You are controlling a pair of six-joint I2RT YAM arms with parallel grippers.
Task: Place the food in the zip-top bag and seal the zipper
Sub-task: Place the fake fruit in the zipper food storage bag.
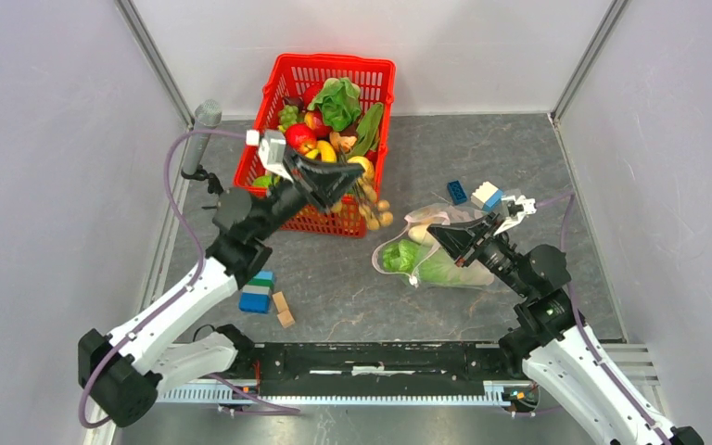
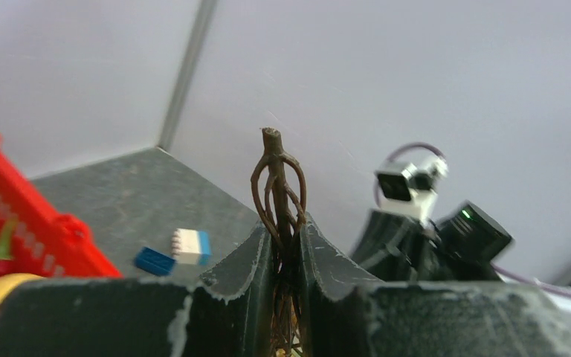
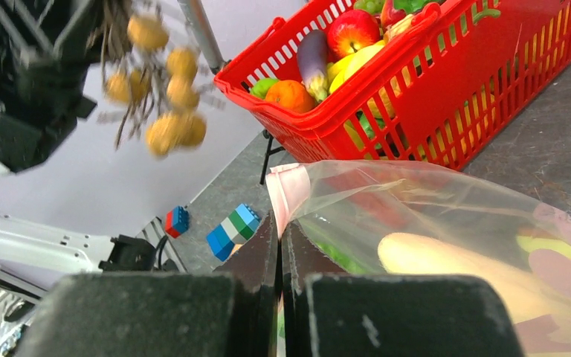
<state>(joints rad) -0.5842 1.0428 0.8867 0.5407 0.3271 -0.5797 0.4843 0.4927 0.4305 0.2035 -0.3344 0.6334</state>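
Observation:
My left gripper (image 1: 354, 178) is shut on the brown stem (image 2: 278, 178) of a bunch of small yellow-brown round fruit (image 1: 375, 208). The bunch hangs in the air by the red basket's near right corner and also shows in the right wrist view (image 3: 165, 89). My right gripper (image 1: 434, 232) is shut on the pink strip (image 3: 287, 187) at the mouth of the clear zip-top bag (image 1: 445, 269), holding that edge up. The bag lies on the table and holds a green-white napa cabbage (image 1: 406, 258) and a pale radish (image 3: 446, 260).
The red mesh basket (image 1: 283, 74) at the back holds leafy greens (image 1: 337, 100), an apple, an orange and an eggplant. Blue and white blocks (image 1: 475, 194) lie behind the bag. A stacked block (image 1: 257, 293) and tan blocks (image 1: 284, 309) lie near the left arm.

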